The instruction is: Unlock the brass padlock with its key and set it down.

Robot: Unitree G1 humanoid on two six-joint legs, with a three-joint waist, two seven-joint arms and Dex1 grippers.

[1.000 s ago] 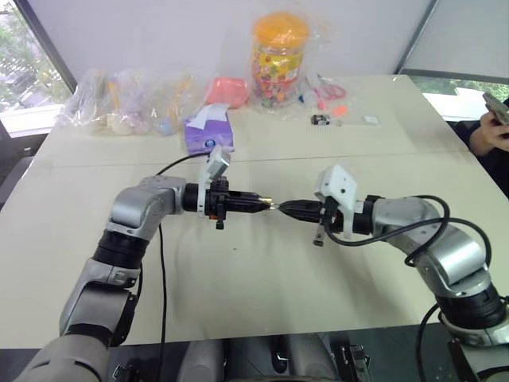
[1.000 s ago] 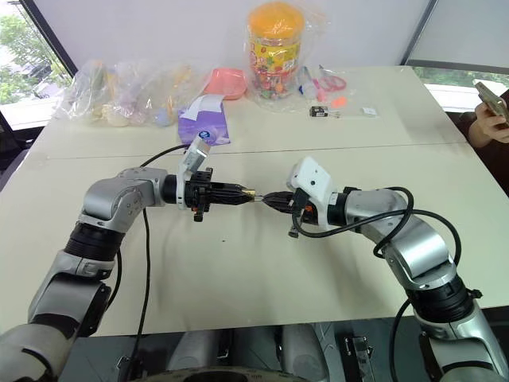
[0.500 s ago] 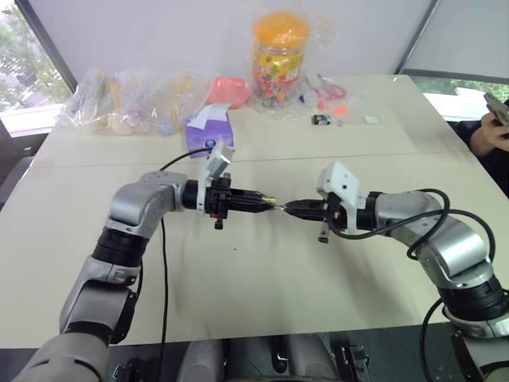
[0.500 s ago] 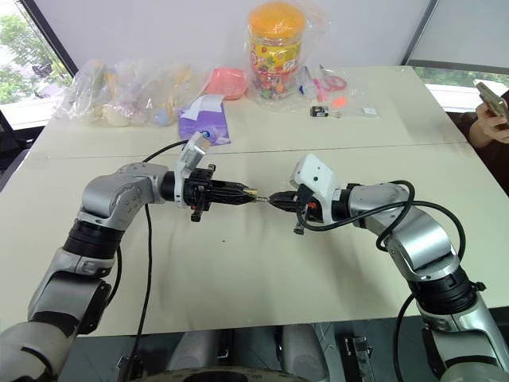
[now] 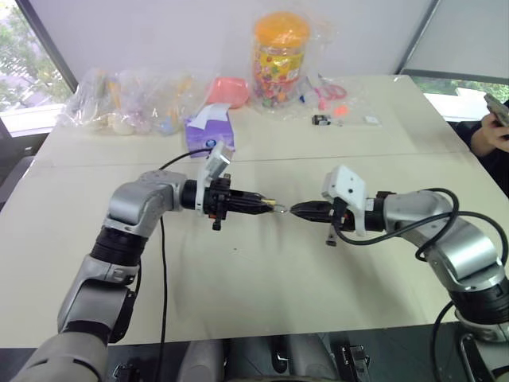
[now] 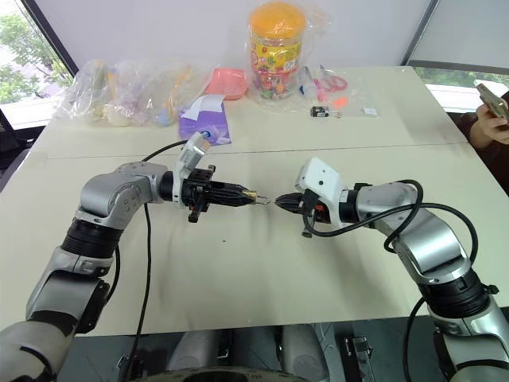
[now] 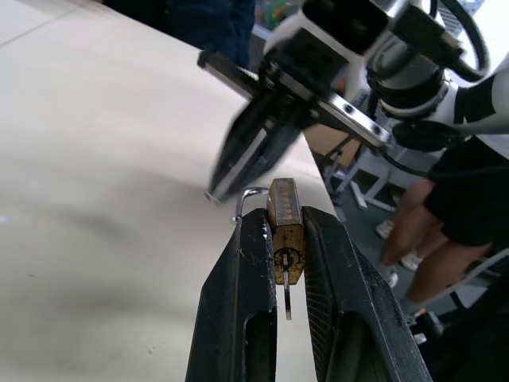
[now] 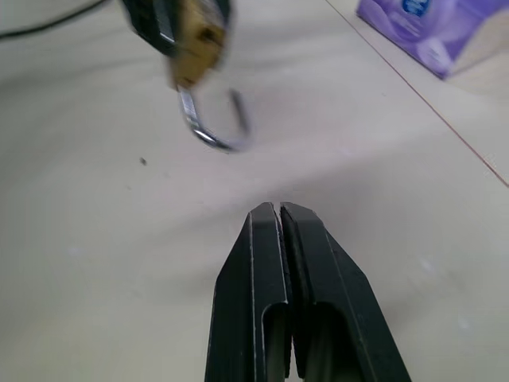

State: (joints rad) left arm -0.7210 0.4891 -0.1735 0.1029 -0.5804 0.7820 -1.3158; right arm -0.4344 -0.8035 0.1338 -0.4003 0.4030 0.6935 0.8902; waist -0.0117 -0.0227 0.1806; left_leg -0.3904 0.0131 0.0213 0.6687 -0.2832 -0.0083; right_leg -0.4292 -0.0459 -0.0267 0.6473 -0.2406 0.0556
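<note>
I am holding both arms out over the table, forearms angled inward so the two grippers are facing each other tip to tip. My left gripper [image 5: 266, 205] is pointing to my right, nearly level, and its fingers [image 7: 246, 278] are clamping the brass padlock [image 7: 285, 227] between them. My right gripper [image 5: 296, 210] is pointing toward my left and slightly downward, its fingers [image 8: 266, 263] pressed fully together and gripping nothing. A small gap is separating the two gripper tips.
</note>
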